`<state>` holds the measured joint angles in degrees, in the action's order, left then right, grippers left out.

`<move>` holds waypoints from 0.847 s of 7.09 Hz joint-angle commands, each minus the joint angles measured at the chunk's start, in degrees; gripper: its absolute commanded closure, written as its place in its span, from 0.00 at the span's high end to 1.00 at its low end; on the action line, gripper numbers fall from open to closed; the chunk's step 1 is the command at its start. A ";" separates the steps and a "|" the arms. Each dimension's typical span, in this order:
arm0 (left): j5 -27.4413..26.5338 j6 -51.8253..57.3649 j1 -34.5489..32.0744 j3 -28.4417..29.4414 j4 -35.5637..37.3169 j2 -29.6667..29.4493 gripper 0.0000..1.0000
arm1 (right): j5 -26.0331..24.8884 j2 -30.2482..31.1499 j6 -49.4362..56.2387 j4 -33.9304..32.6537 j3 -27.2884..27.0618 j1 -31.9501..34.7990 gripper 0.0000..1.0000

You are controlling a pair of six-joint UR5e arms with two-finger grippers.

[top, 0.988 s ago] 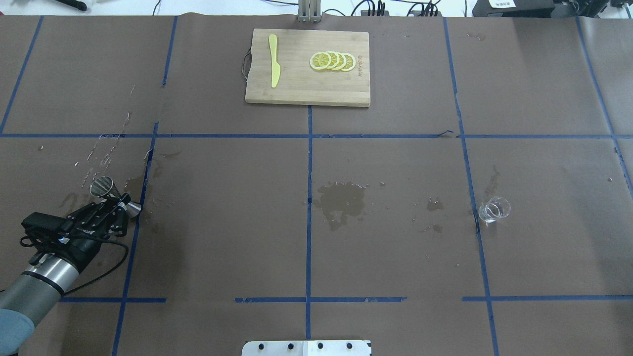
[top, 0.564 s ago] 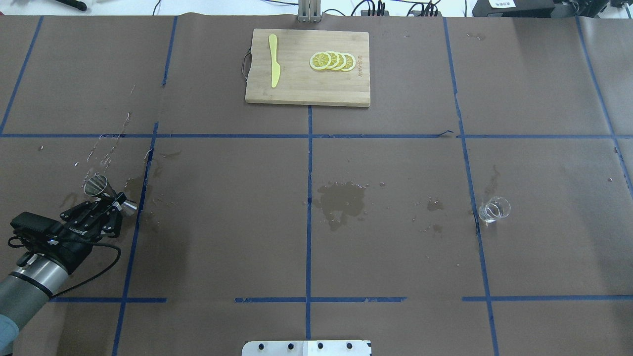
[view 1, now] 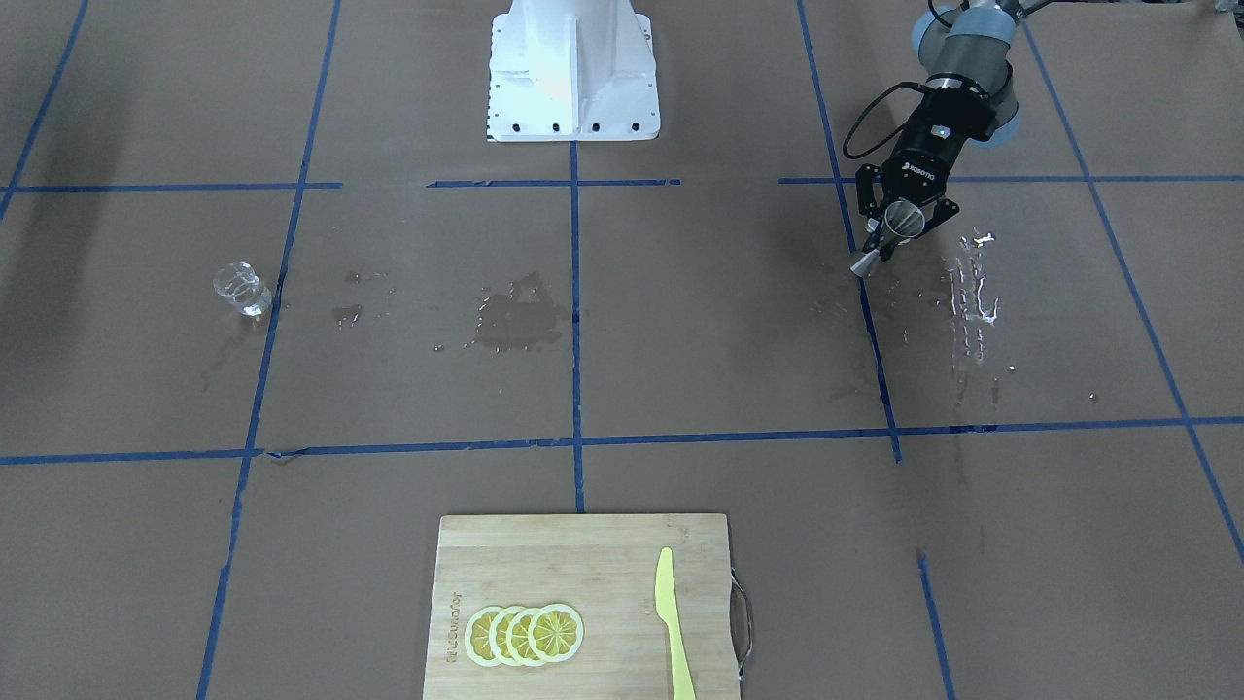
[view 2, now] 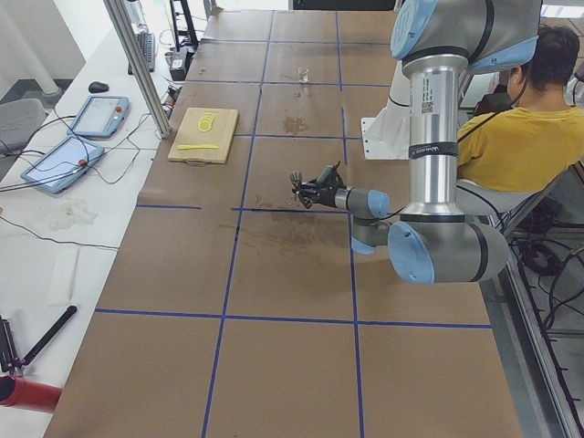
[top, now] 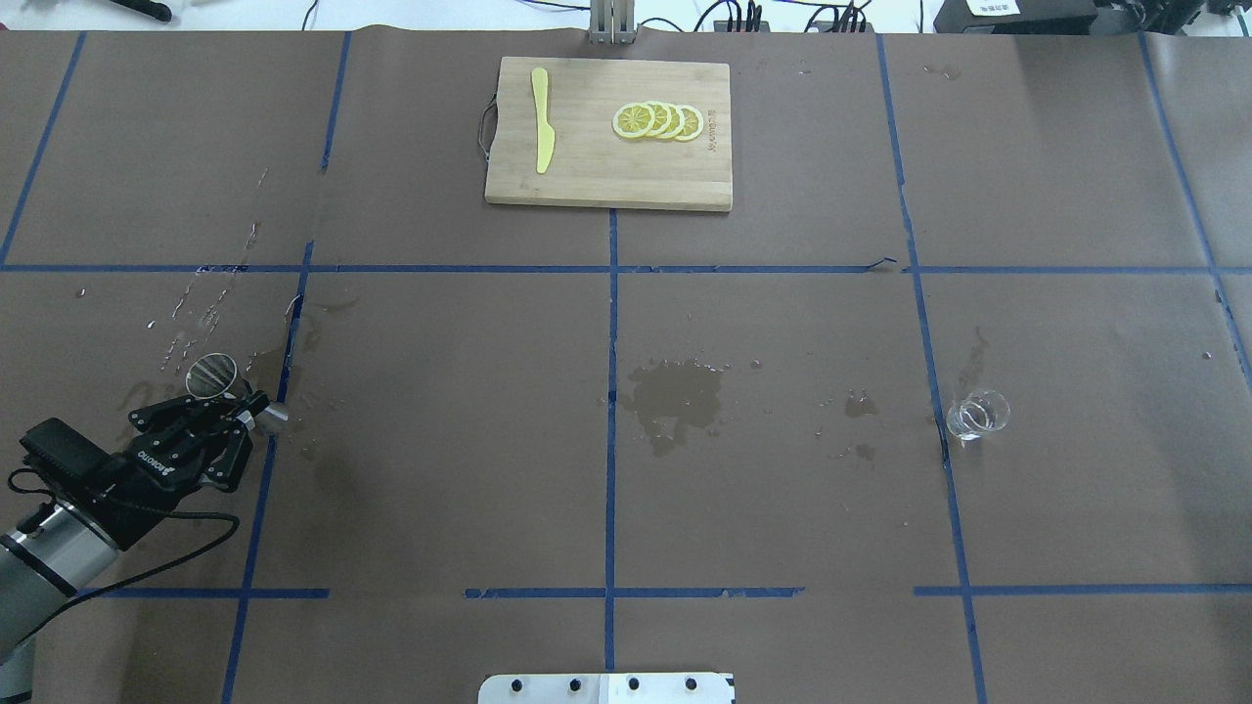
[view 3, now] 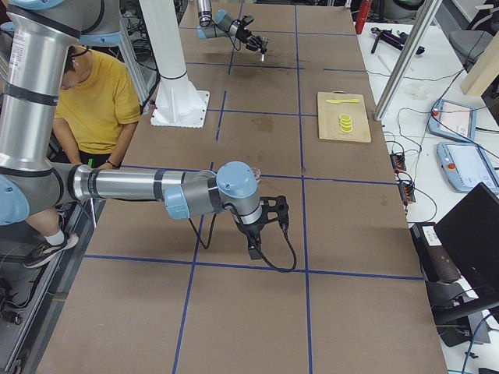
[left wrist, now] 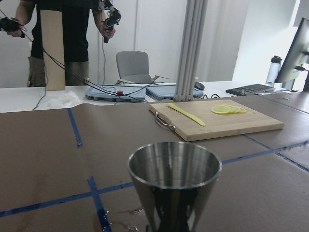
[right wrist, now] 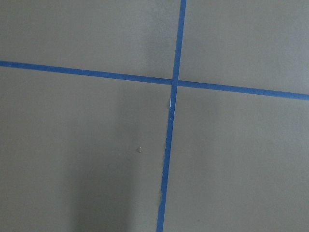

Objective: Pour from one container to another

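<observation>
A steel jigger (top: 212,374) is held tilted just above the wet paper at the table's left, with my left gripper (top: 238,409) shut on its waist. The front-facing view shows the same jigger (view 1: 886,240) in the left gripper (view 1: 901,222). From the left wrist, the jigger's open cup (left wrist: 174,176) fills the foreground and looks empty. A small clear glass (top: 976,414) stands alone far to the right, also seen as the glass (view 1: 241,289) from the front. My right gripper (view 3: 262,226) shows only in the exterior right view, well above the table; I cannot tell its state.
A wooden cutting board (top: 587,176) at the far middle carries lemon slices (top: 657,120) and a yellow plastic knife (top: 541,119). A wet patch (top: 675,396) darkens the centre, and droplets (top: 210,303) lie beyond the jigger. An operator in yellow (view 2: 525,119) sits behind the robot.
My left arm rose a little and turned its wrist. The jigger stayed gripped and shifted only slightly. The glass has not moved.
</observation>
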<state>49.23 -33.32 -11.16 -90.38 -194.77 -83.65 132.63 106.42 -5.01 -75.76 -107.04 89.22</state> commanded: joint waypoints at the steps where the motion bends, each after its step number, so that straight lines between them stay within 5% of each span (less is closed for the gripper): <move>1: 13.29 9.75 -4.64 -0.41 -0.60 -3.95 0.00 | 0.00 0.01 -0.09 0.00 0.17 0.25 1.00; 3: 29.52 17.61 -9.81 -0.41 -1.22 -6.50 0.00 | 0.00 0.01 -0.09 0.00 0.34 0.43 1.00; 6: 48.27 20.84 -15.80 0.38 5.77 -18.26 0.00 | 1.31 -0.16 -0.18 0.00 0.26 0.52 1.00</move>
<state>89.96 -13.24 -24.69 -90.14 -192.70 -97.76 133.10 106.33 -5.12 -75.76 -106.69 89.67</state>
